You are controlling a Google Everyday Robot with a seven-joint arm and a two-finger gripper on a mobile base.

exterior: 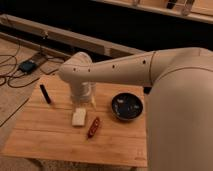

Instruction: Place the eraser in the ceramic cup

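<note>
The eraser point(45, 93), a slim black stick, lies by itself on the wooden table point(50, 135) near the back left. My gripper point(83, 100) hangs from the white arm over the middle of the table's back half, to the right of the eraser and apart from it. A pale cylindrical shape sits right under the wrist. I cannot tell whether it is the ceramic cup or part of the gripper.
A white rectangular block point(79, 118) lies just in front of the gripper, with a reddish-brown oblong thing point(93, 127) to its right. A wide dark bowl point(127, 106) stands at the right. My arm's bulky shoulder point(180, 115) hides the table's right edge. Cables lie on the floor to the left.
</note>
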